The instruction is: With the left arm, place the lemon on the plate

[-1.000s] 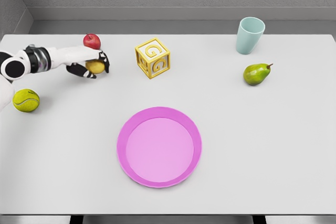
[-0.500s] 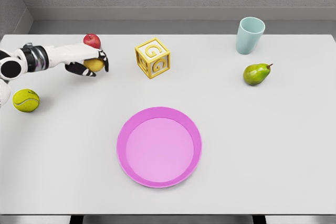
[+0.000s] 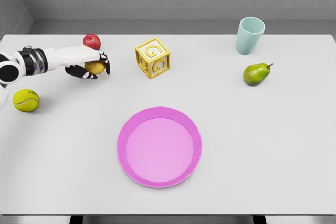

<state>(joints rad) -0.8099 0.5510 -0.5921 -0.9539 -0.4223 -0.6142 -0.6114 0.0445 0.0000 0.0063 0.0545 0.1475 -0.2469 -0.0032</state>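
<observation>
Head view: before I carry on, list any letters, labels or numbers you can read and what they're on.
"G" on the front-left face of the yellow block.
"G" again on its top face, seen at a slant.
The block's right face carries a cut-out shape too foreshortened to read.
Nothing legible on the cup, plate, ball or fruit.

The only readable marking is showing on the yellow block (image 3: 153,57): a raised letter "G" is appearing on its top face and again on the two side faces turned toward the camera. Nothing else on the table (image 3: 273,145) is carrying any text, label, number or sign.
</observation>
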